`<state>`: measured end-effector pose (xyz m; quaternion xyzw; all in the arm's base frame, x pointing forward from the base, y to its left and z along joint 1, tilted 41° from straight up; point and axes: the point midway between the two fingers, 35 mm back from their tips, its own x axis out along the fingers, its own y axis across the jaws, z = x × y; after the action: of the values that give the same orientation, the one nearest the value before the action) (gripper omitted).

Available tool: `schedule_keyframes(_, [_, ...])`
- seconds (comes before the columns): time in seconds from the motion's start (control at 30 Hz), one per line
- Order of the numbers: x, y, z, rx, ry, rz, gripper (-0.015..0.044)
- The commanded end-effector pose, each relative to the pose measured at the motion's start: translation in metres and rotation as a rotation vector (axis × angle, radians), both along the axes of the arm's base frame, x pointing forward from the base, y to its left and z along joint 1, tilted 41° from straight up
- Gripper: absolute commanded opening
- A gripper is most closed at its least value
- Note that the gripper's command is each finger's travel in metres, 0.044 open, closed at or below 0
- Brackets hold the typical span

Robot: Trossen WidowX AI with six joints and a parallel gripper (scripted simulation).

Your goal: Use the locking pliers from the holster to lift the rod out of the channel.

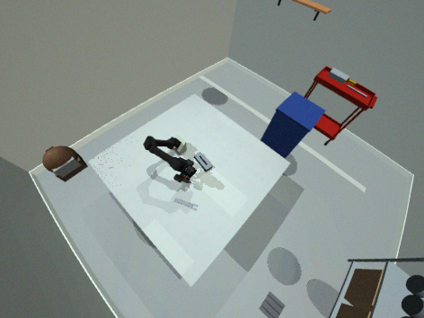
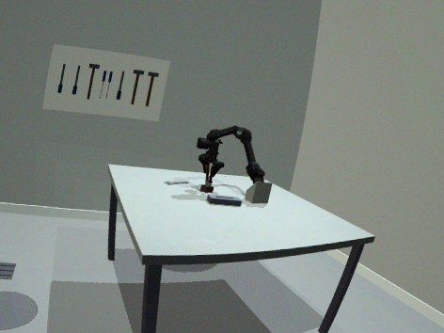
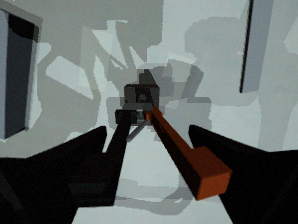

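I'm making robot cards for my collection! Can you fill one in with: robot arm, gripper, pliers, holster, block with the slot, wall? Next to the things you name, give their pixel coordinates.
robot arm: black, bent over the table
gripper (image 2: 210,178) (image 3: 148,131): open, fingers pointing down around the pliers' handles
pliers (image 3: 187,160): standing in the holster, one handle orange, one black
holster (image 2: 206,189) (image 3: 142,91): small, dark, on the table (image 1: 216,126) (image 2: 263,230)
block with the slot (image 1: 207,167) (image 2: 224,202): on the table, beside the holster
wall: a board (image 2: 105,113) with tools

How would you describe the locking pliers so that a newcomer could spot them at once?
On the white table, look below the arm's wrist. The pliers stand upright in a small dark holster, the only tool there with one orange handle.
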<state>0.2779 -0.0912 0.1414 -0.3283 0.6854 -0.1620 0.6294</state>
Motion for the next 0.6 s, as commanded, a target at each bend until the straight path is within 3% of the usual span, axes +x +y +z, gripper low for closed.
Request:
schedule_keyframes(0.0, [0.0,-0.0006,0.0005,-0.005,0.001,0.004,0.0381])
schedule_keyframes(0.57, [0.0,-0.0006,0.0005,-0.005,0.001,0.004,0.0359])
